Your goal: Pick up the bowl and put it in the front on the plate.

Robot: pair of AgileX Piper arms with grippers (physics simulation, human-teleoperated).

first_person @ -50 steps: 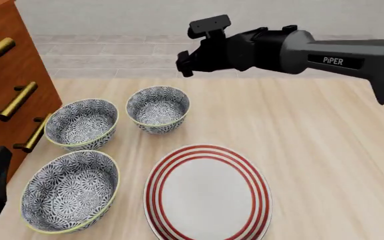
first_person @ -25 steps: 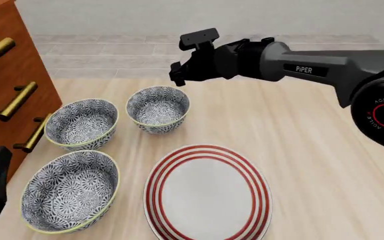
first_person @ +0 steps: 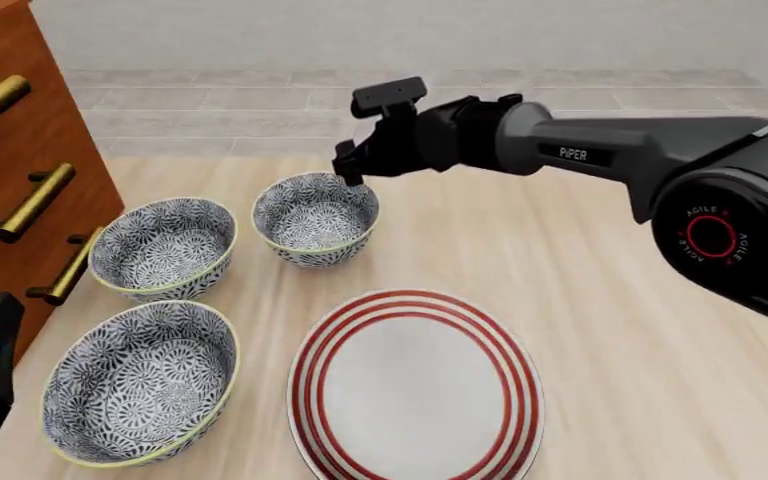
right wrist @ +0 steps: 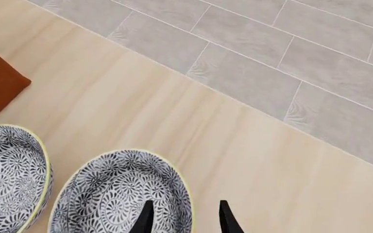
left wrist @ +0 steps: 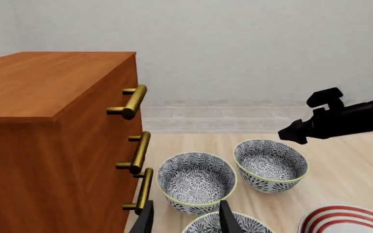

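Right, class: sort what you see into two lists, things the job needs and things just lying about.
Part of the job:
- bowl farthest back, under the right gripper
- plate with red rings

Just lying about:
- middle bowl
- nearest bowl
- wooden cabinet with brass handles
- left gripper, idle at the near edge

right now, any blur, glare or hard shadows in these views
Front view: sharp, even light, only faint soft shadows under the bowls and plate, no glare. Left wrist view: crisp, flat lighting. Right wrist view: sharp, with the right gripper's fingers cut off at the edge.
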